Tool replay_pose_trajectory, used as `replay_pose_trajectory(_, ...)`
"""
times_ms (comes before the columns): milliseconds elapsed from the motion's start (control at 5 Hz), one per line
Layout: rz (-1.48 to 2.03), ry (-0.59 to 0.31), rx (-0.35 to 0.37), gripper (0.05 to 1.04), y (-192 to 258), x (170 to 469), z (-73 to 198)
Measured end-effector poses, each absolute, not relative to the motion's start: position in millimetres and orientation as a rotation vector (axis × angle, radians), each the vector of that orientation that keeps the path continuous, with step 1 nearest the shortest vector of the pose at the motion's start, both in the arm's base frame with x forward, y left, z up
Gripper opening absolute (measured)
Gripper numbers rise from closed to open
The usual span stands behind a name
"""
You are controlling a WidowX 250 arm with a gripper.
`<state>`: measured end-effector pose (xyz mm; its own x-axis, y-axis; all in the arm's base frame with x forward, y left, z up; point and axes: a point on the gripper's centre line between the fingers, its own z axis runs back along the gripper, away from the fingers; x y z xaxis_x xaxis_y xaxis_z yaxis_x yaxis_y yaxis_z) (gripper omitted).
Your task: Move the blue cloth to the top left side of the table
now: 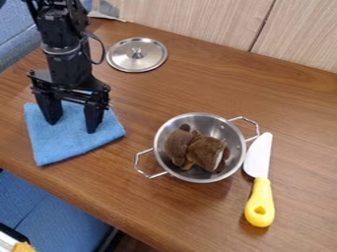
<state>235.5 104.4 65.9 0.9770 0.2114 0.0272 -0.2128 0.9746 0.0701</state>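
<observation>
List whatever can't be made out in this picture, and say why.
- Camera view: parts of the soft blue cloth, behind the black two-finger gripper; fingertip contact is too small to judge.
- Camera view: the bottom of the round silver metal pot, under brown plush.
- Camera view: the black robot arm's upper part, cut off by the top edge.
- Camera view: a small orange thing, cut off by the bottom edge.

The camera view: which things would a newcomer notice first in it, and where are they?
Probably the black gripper at the left, its fingers spread at the bright blue cloth. Next, the shiny metal pot near the middle, with a fuzzy brown item inside, and the yellow-handled knife at its right.
</observation>
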Motion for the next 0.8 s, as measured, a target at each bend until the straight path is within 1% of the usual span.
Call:
replay_pose_trajectory(200, 0.171, -0.04, 0.062, 1.001, 96.4, 247.4, 66.3)
replay_pose_trajectory(400, 0.101, -0.083, 0.048, 1.001, 76.1, 273.2, 67.6)
replay_pose_trajectory(600, 0.004, -0.118, 0.011, 1.001, 44.5, 303.1, 68.0)
replay_pose_trajectory(800, -0.072, -0.132, -0.021, 1.001, 18.4, 331.3, 69.3)
